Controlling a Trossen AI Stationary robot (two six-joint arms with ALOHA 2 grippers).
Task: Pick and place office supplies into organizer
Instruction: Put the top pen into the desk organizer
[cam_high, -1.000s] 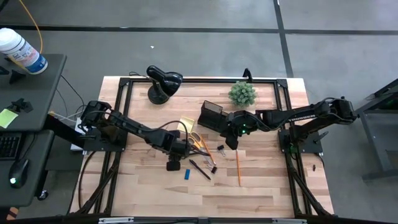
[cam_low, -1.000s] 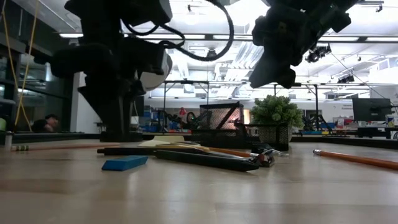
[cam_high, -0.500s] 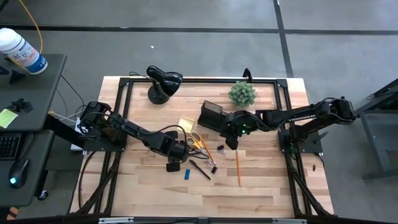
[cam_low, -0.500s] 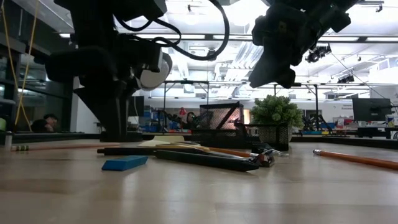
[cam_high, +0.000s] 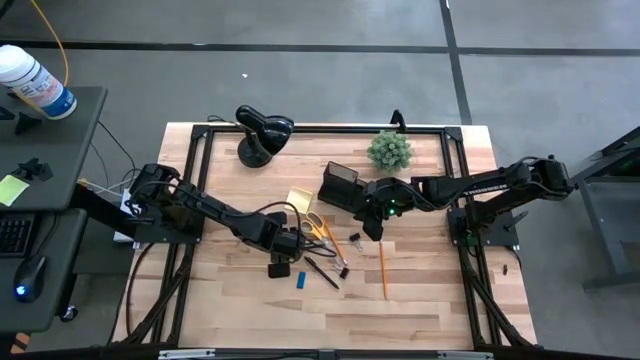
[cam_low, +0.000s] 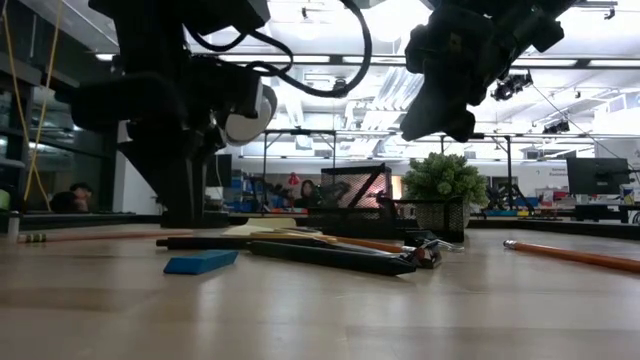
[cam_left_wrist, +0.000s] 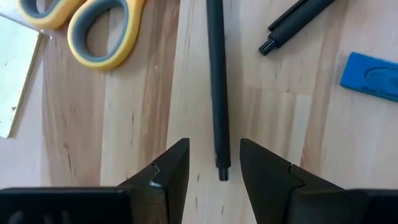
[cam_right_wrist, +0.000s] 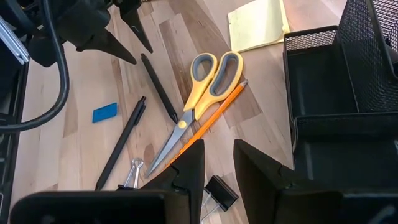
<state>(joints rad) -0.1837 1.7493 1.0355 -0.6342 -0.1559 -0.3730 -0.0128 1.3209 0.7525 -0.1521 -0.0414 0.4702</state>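
Observation:
My left gripper (cam_left_wrist: 214, 163) is open and points down, its fingers standing on either side of the near end of a black pen (cam_left_wrist: 216, 81) without touching it. The pen lies flat on the table. Beside it lie yellow-handled scissors (cam_right_wrist: 202, 87), a second black pen (cam_right_wrist: 121, 146), a blue block (cam_right_wrist: 104, 112), an orange pencil (cam_right_wrist: 208, 121), a yellow sticky-note pad (cam_right_wrist: 258, 23) and a black clip (cam_right_wrist: 219, 191). My right gripper (cam_right_wrist: 217, 155) hangs open above the table beside the black mesh organizer (cam_right_wrist: 339, 93), holding nothing.
A black desk lamp (cam_high: 262, 132) and a small potted plant (cam_high: 389, 150) stand at the table's far side. Another orange pencil (cam_high: 382, 268) lies alone to the right of the pile. Bare wood shows along the near edge (cam_high: 330, 320).

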